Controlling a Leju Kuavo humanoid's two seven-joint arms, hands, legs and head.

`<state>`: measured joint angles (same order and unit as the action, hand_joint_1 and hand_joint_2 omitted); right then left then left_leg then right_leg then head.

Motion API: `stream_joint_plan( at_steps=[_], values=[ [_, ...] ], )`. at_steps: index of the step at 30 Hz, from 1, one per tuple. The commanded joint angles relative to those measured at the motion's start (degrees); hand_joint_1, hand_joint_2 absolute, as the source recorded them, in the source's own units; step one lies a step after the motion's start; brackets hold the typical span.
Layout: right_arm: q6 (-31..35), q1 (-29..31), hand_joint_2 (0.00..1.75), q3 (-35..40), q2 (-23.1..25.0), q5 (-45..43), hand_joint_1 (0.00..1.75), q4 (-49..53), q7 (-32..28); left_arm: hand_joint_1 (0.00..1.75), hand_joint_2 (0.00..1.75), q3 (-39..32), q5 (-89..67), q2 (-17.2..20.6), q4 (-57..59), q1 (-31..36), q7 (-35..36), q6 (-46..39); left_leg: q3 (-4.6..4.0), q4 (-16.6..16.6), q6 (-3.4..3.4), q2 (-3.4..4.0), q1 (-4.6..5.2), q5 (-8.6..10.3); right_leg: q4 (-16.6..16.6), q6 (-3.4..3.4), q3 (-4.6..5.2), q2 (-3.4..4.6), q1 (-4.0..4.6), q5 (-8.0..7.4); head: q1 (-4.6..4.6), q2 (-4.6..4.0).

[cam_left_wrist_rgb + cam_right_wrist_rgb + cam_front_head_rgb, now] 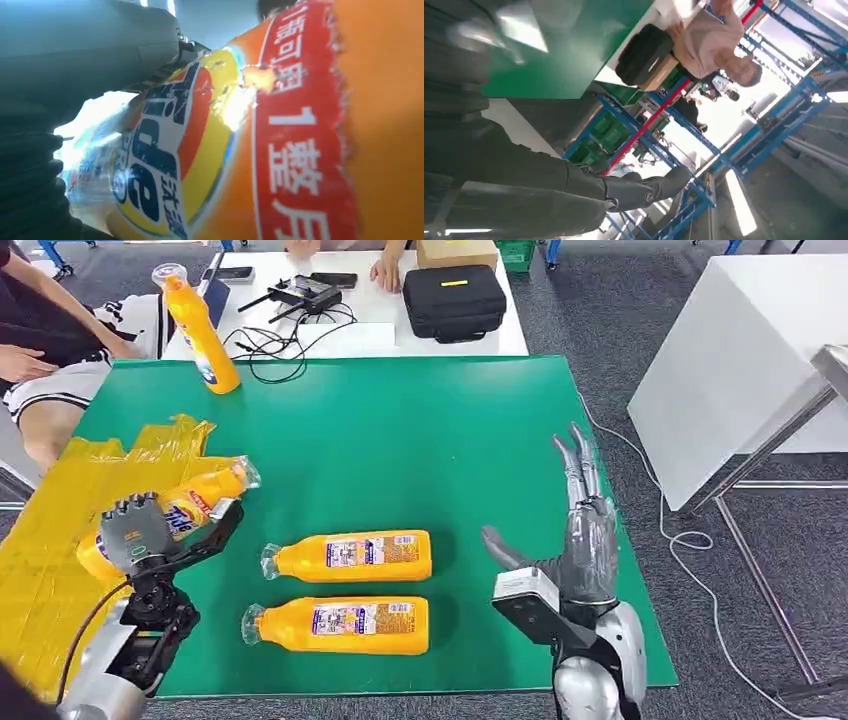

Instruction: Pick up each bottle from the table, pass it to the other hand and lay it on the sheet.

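Now we hold one bottle [185, 512] in our left hand [133, 530] over the yellow sheet [60, 540], our right hand [575, 540] spread and empty, while two bottles [350, 556] lie on the green worktop [400, 440] awaiting transfer and one upright bottle [200, 330] stands at its far edge.

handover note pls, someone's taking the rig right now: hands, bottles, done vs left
Left hand holds an orange bottle over the yellow sheet; not yet laid flat.
Right hand is open, holding nothing, above the right side of the green table.
Two bottles lie side by side mid-table, near one and far one. A fourth stands at the far left edge.
Done: no bottle lies on the sheet by itself.
Left: set this one down, then three more.
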<state>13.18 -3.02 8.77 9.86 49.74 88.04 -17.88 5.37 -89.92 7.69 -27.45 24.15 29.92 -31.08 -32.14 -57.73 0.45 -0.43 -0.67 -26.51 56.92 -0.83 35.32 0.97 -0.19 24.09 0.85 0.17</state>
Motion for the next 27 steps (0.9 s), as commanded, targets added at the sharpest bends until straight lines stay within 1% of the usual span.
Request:
stream_joint_plan(
  at_steps=[1,2,3,4,5,6,7,8,10,11,12,13,14,15,18,19,21,22,25,26,27],
  values=[
    [-0.75,2.65,1.75,1.83,-0.7,1.25,0.0,-4.83,0.76,0.03,1.75,-5.22,-0.08,-0.85,4.95,1.87,1.26,0.81,0.19,0.07,0.01,0.03,-0.03,-0.04,-0.09,-0.02,-0.2,-0.06,0.04,0.03,0.0,0.0],
    [-1.03,2.78,1.75,2.18,-0.67,1.57,0.0,-5.21,0.93,0.0,1.75,-6.65,-0.08,-0.97,4.92,1.26,1.49,0.54,0.35,0.11,0.02,0.01,-0.05,-0.08,-0.15,-0.02,-0.37,-0.1,0.07,0.06,0.0,0.0],
    [-1.16,2.87,1.75,2.36,-0.63,1.63,0.0,-5.53,0.98,0.0,1.75,-7.45,-0.08,-1.05,5.06,0.97,1.47,0.57,0.21,0.09,0.02,0.02,-0.02,-0.05,-0.11,-0.02,-0.22,-0.03,0.04,0.03,0.0,0.0],
    [-1.4,3.2,1.75,2.77,-0.66,1.93,0.0,-6.22,1.15,0.0,1.75,-8.79,-0.08,-1.13,5.02,0.46,1.12,0.49,0.3,0.11,0.02,0.05,-0.02,-0.07,-0.13,-0.03,-0.3,-0.01,0.04,0.04,0.0,0.0],
    [-1.53,3.44,1.75,3.04,-0.72,2.16,0.0,-6.82,1.27,0.0,1.75,-10.0,-0.04,-1.49,4.94,0.0,0.46,-0.3,0.2,0.09,0.02,0.09,-0.01,-0.05,-0.1,-0.03,-0.2,0.05,0.02,0.02,0.0,0.0],
    [-1.61,3.69,1.75,3.19,-0.8,2.21,0.0,-7.27,1.32,0.0,1.75,-10.13,-0.07,-1.62,4.94,-0.19,0.51,-0.67,0.38,0.15,0.03,0.16,-0.03,-0.1,-0.17,-0.03,-0.37,0.07,0.05,0.04,0.0,0.0],
    [-1.74,4.1,1.75,3.4,-0.98,2.38,0.0,-7.83,1.61,0.0,1.75,-12.76,0.01,-2.48,4.74,-0.26,-1.56,-1.46,0.28,0.13,0.02,0.13,0.0,-0.07,-0.12,-0.03,-0.26,0.08,0.01,0.03,0.0,0.0],
    [-1.82,4.32,1.75,3.53,-1.23,2.57,0.0,-8.28,1.88,0.0,1.75,-14.45,-0.08,-3.23,4.25,-0.53,-3.0,-2.2,0.39,0.15,0.03,0.13,-0.03,-0.1,-0.17,-0.03,-0.38,0.05,0.05,0.05,0.0,0.0],
    [-1.94,4.41,1.75,3.66,-1.37,3.0,0.0,-8.42,2.43,0.0,1.75,-17.85,0.07,-4.73,3.68,-0.73,-5.93,-3.06,0.17,0.09,0.03,-0.01,-0.01,-0.03,-0.1,-0.03,-0.18,-0.07,0.02,0.04,0.0,0.0],
    [-2.34,4.4,1.75,3.67,-1.4,3.0,0.0,-8.35,2.74,0.0,1.75,-22.26,3.44,-6.37,2.97,-0.7,-11.41,-4.04,0.31,0.13,0.04,-0.06,-0.03,-0.06,-0.16,-0.04,-0.34,-0.14,0.05,0.07,0.0,0.0],
    [-2.61,4.33,1.75,3.77,-1.45,3.24,0.0,-8.39,3.03,0.0,1.75,-24.28,4.26,-7.09,2.5,-0.84,-13.87,-4.6,0.19,0.08,0.04,-0.11,0.0,-0.04,-0.1,-0.04,-0.23,-0.15,0.02,0.06,0.0,0.0],
    [-3.07,4.36,1.75,4.07,-1.55,3.46,0.0,-8.65,3.14,0.0,1.75,-24.72,3.83,-7.51,1.98,-1.14,-13.44,-5.6,0.31,0.12,0.05,-0.12,-0.02,-0.06,-0.16,-0.05,-0.36,-0.18,0.04,0.08,0.0,0.0],
    [-3.52,4.54,1.75,4.61,-1.57,3.72,0.0,-9.4,3.22,0.0,1.75,-28.08,7.8,-9.07,0.8,-1.35,-17.6,-7.06,0.2,0.09,0.05,-0.08,0.02,-0.04,-0.11,-0.05,-0.22,-0.12,0.0,0.05,0.0,0.0],
    [-3.89,4.84,1.75,5.36,-1.77,4.3,0.0,-10.45,3.24,0.0,1.75,-30.38,12.15,-10.17,-0.35,-1.53,-23.09,-7.52,0.35,0.14,0.06,-0.05,-0.02,-0.08,-0.19,-0.06,-0.4,-0.13,0.05,0.07,0.0,0.0],
    [-3.86,4.9,1.75,5.74,-1.76,4.61,0.0,-10.96,3.26,0.0,1.75,-30.72,12.72,-10.63,-0.78,-1.56,-23.99,-7.62,0.11,0.07,0.02,-0.04,0.01,-0.02,-0.08,-0.03,-0.12,-0.06,-0.02,0.02,0.0,0.0],
    [-3.86,4.9,1.75,5.74,-1.76,4.61,0.0,-10.96,3.26,0.0,1.75,-30.72,12.72,-10.63,-0.78,-1.56,-23.99,-7.62,0.28,0.12,0.03,-0.05,-0.01,-0.06,-0.15,-0.04,-0.31,-0.12,0.01,0.06,-0.02,0.0],
    [-3.86,4.9,1.75,5.74,-1.76,4.61,0.0,-10.96,3.26,0.0,1.75,-30.72,12.72,-10.63,-0.78,-1.56,-23.99,-7.62,0.18,0.08,0.02,-0.07,0.0,-0.04,-0.09,-0.02,-0.2,-0.12,0.0,0.05,-0.02,0.0],
    [-3.86,4.9,1.75,5.74,-1.76,4.61,0.0,-10.96,3.26,0.0,1.75,-30.72,12.72,-10.63,-0.78,-1.56,-23.99,-7.62,0.3,0.12,0.02,-0.08,-0.03,-0.07,-0.15,-0.03,-0.35,-0.16,0.03,0.08,0.0,0.0],
    [-3.89,5.1,1.75,5.86,-1.83,4.67,0.0,-11.27,3.25,0.0,1.75,-31.26,13.56,-10.79,-1.25,-1.61,-24.81,-7.43,0.12,0.06,0.02,-0.05,-0.01,-0.03,-0.08,-0.02,-0.15,-0.09,0.01,0.03,0.0,0.0],
    [-3.87,5.36,1.75,6.77,-2.21,5.59,0.0,-11.8,2.94,0.0,1.75,-33.36,19.77,-11.98,-2.82,-1.63,-31.95,-6.89,0.28,0.09,0.03,-0.05,-0.04,-0.07,-0.13,-0.03,-0.32,-0.12,0.04,0.06,0.0,0.0],
    [-3.85,5.48,1.75,7.23,-2.29,5.86,0.0,-12.15,2.66,0.0,1.75,-33.19,20.24,-12.24,-3.56,-1.85,-33.09,-7.94,0.19,0.07,0.03,-0.04,-0.03,-0.05,-0.11,-0.04,-0.23,-0.1,0.03,0.04,0.0,0.0]
  ],
)
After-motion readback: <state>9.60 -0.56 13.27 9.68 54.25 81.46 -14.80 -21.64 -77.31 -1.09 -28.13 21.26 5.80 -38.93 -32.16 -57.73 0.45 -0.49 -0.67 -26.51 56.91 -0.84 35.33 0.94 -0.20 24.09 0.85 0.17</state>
